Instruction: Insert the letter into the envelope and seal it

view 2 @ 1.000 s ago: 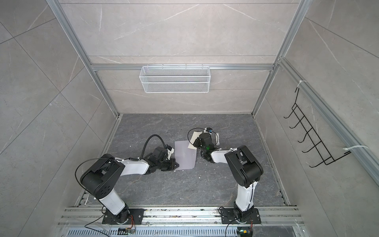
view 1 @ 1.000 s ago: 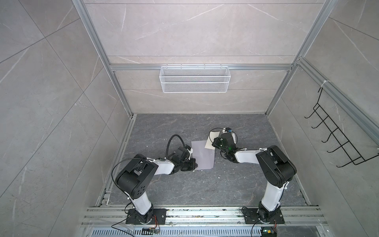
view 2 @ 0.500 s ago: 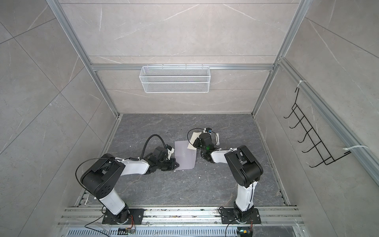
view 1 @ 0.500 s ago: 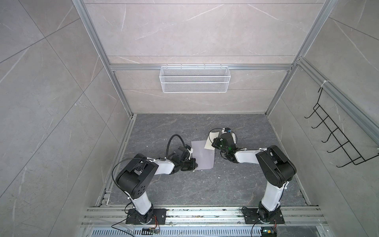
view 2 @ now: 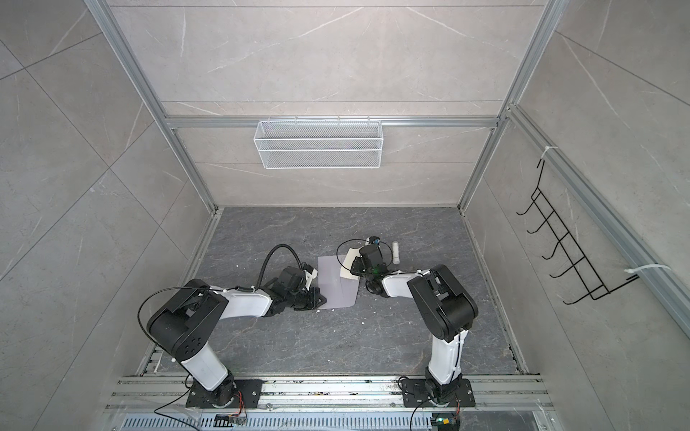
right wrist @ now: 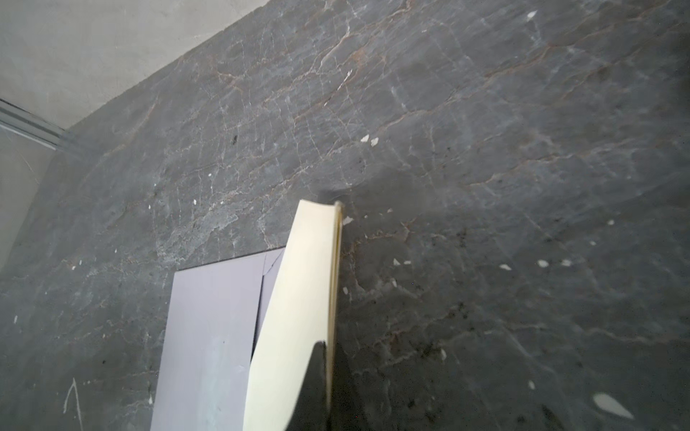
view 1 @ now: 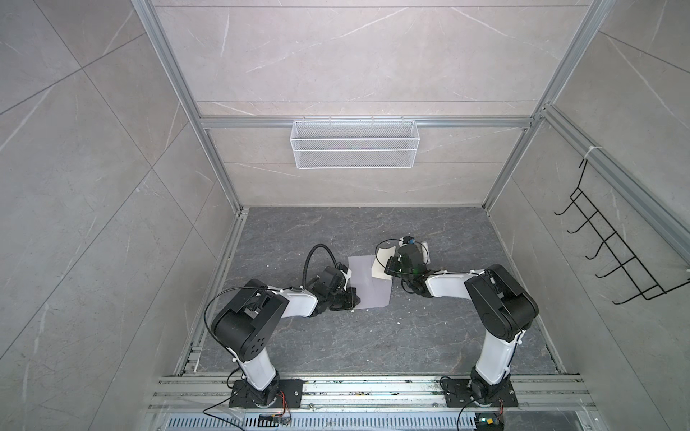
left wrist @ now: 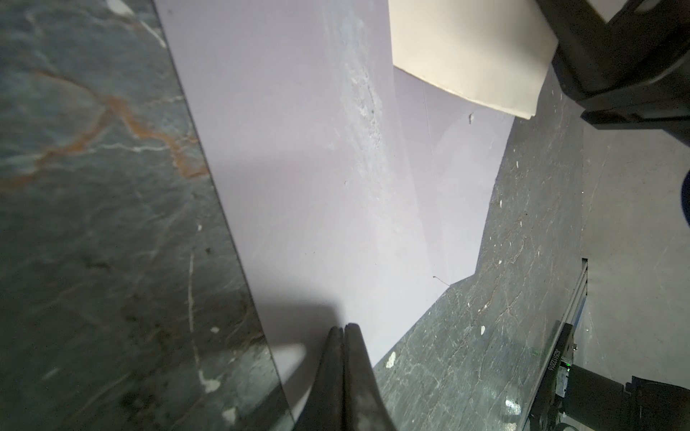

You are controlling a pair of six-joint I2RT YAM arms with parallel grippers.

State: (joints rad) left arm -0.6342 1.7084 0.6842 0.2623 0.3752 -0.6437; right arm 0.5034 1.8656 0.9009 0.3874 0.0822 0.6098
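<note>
Right claw (right wrist: 325, 358) pinches the folded letter (right wrist: 298, 298), which stands on edge above the flap side of the envelope (left wrist: 298, 168). Left claw (left wrist: 342, 330) is pressed together, tips at the envelope's near end, likely pinning it to the counter (right wrist: 485, 149). The flap lies open.

Advice: tilt the letter's free edge low, aim at the mouth, slide in slowly. Pin firmly so the envelope won't skate.

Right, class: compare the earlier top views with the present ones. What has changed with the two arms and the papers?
The right arm and its letter moved slightly nearer and to the left; the left arm stayed put. The right gripper stays shut on the folded cream paper letter, held over a corner of the flat lavender-grey paper envelope. The left gripper stays shut, tips over another corner of it.
</note>
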